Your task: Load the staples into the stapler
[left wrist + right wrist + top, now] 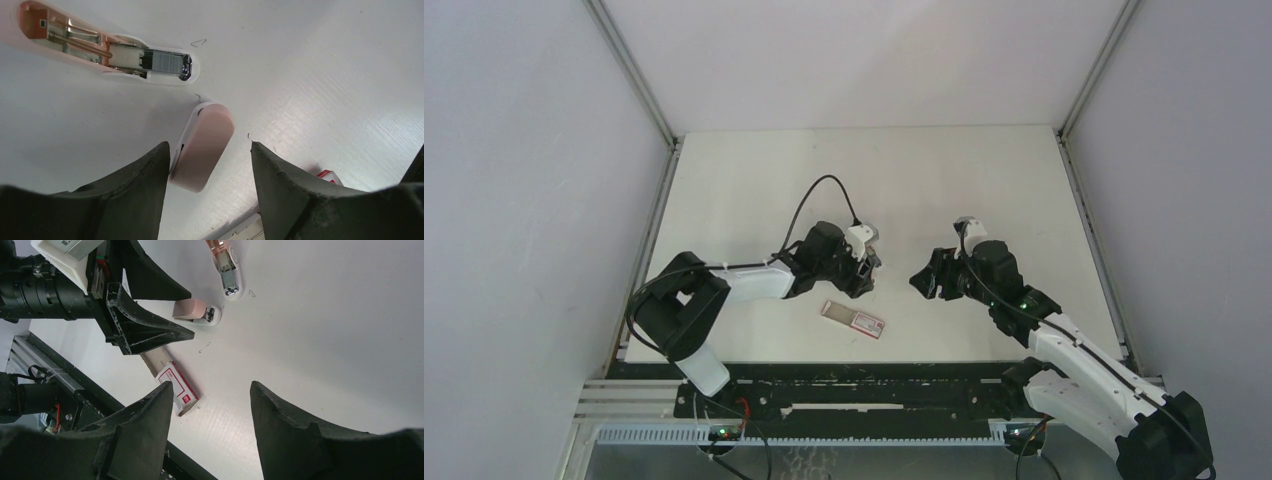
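The stapler lies opened out on the white table. Its magazine arm (110, 50) (227, 270) shows a strip of metal staples (165, 62) in its channel. A separate pink-and-white piece (202, 145) (191, 309) lies between the fingers of my left gripper (209, 145) (864, 270), close to the left finger, and the jaws are open and not clamped on it. The staples' red-and-white box (853, 319) (176, 386) lies flat near the front edge. My right gripper (211, 385) (929, 282) hovers open and empty just right of the box.
A loose bent staple (200, 42) lies by the magazine's tip. A black rail (864, 375) runs along the table's near edge. White enclosure walls stand to the left, right and back of the table (874, 180).
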Action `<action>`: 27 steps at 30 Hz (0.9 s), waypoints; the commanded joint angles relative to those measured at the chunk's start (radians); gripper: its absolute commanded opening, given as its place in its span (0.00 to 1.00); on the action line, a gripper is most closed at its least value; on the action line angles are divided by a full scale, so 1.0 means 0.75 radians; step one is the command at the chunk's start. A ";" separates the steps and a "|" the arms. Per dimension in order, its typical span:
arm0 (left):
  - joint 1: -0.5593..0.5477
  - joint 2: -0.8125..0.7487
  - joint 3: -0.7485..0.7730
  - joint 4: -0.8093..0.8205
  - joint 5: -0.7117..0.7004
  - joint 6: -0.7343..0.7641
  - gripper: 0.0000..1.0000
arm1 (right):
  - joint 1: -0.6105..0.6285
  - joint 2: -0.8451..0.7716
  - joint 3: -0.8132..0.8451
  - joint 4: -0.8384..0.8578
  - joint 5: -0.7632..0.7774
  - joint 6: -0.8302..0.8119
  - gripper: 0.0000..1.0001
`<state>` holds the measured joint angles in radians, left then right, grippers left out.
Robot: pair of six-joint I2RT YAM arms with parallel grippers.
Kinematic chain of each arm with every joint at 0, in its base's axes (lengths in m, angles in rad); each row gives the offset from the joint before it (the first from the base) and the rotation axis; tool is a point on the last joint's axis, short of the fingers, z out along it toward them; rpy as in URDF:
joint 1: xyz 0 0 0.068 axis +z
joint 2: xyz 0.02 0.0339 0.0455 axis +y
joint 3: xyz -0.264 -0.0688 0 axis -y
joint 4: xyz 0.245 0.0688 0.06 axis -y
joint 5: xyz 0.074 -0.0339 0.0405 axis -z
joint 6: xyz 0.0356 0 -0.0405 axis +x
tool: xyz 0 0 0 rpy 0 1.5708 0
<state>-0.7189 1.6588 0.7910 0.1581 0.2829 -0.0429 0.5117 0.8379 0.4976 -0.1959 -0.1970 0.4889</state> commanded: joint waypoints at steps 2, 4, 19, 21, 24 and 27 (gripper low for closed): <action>-0.006 -0.024 0.008 -0.036 -0.038 -0.013 0.65 | -0.005 -0.005 0.001 0.029 0.018 0.003 0.58; -0.005 -0.016 0.014 -0.056 -0.053 -0.002 0.65 | -0.004 -0.006 -0.001 0.026 0.023 0.003 0.58; -0.023 -0.012 0.008 -0.137 -0.039 0.059 0.56 | -0.022 -0.012 -0.001 0.015 0.087 0.026 0.57; -0.034 -0.010 0.004 -0.141 -0.043 0.065 0.49 | -0.041 -0.023 0.000 -0.003 0.086 0.033 0.58; -0.056 0.004 0.018 -0.160 -0.069 0.077 0.39 | -0.070 -0.038 -0.001 -0.024 0.070 0.047 0.62; -0.073 0.014 0.027 -0.164 -0.091 0.080 0.27 | -0.099 -0.042 -0.001 -0.024 0.034 0.073 0.65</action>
<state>-0.7513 1.6592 0.7910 0.0418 0.2298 -0.0048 0.4622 0.8268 0.4976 -0.2192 -0.1566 0.5087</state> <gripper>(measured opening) 0.352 0.629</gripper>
